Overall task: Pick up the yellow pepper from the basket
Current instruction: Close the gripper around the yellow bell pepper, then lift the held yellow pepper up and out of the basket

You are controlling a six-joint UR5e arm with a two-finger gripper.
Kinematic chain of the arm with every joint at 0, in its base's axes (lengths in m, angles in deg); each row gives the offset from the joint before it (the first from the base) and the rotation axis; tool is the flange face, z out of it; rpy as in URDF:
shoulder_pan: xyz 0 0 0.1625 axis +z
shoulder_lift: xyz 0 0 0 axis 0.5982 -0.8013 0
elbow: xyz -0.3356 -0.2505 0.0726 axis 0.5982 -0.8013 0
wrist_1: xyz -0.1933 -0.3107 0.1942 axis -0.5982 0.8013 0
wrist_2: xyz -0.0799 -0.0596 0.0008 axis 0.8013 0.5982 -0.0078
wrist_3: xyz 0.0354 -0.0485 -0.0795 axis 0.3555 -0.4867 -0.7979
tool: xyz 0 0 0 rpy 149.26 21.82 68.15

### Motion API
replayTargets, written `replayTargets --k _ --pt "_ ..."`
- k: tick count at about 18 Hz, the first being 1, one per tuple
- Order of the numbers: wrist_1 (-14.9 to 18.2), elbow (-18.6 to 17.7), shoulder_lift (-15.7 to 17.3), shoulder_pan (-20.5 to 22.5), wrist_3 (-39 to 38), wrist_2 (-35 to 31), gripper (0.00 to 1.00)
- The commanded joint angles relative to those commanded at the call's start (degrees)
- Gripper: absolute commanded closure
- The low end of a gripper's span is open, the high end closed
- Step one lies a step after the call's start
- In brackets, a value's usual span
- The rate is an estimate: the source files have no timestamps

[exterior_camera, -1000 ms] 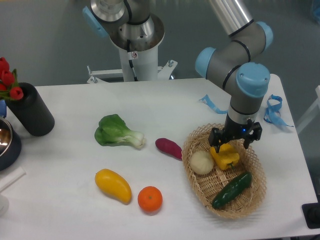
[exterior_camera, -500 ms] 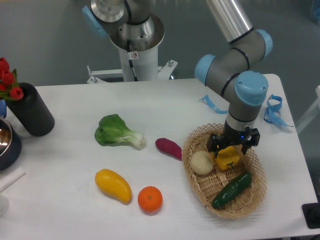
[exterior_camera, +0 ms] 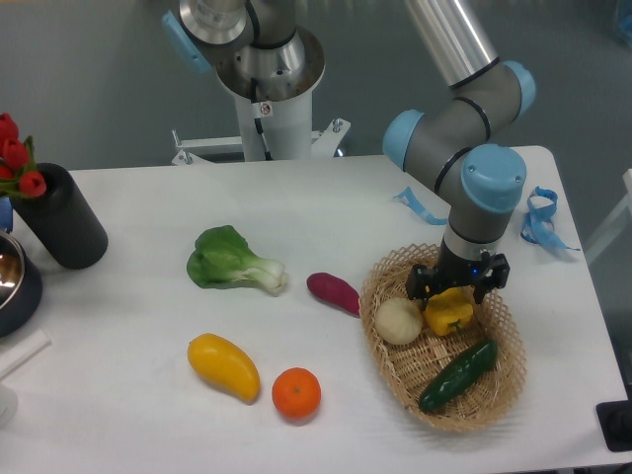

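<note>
The yellow pepper lies in the upper middle of the tan wicker basket at the right of the table. A pale onion lies just left of it and a green cucumber below it. My gripper points straight down over the pepper. Its two dark fingers stand apart on either side of the pepper's top, so it is open. I cannot tell whether the fingers touch the pepper. The pepper still rests in the basket.
On the table left of the basket lie a purple sweet potato, a bok choy, a yellow mango-like fruit and an orange. A black vase and a dark metal bowl stand at the far left. Blue ribbons lie behind the basket.
My gripper has come down a little and slightly left, so its fingers now sit lower around the pepper. The pepper has hardly moved.
</note>
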Motion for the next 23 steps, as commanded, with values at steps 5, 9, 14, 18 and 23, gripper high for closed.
replayTargets --k 5,9,14,18,23 --pt "0.0 0.4 0.0 0.0 -2.1 0.0 0.18" --pt "0.0 0.3 0.0 0.0 -2.1 0.0 0.38" --pt "0.1 0.4 0.3 0.1 -2.1 0.1 0.56" --pt "0.1 1.3 1.9 0.2 -1.3 0.2 0.56" --pt "0.2 5.0 6.8 0.1 7.3 0.0 0.56"
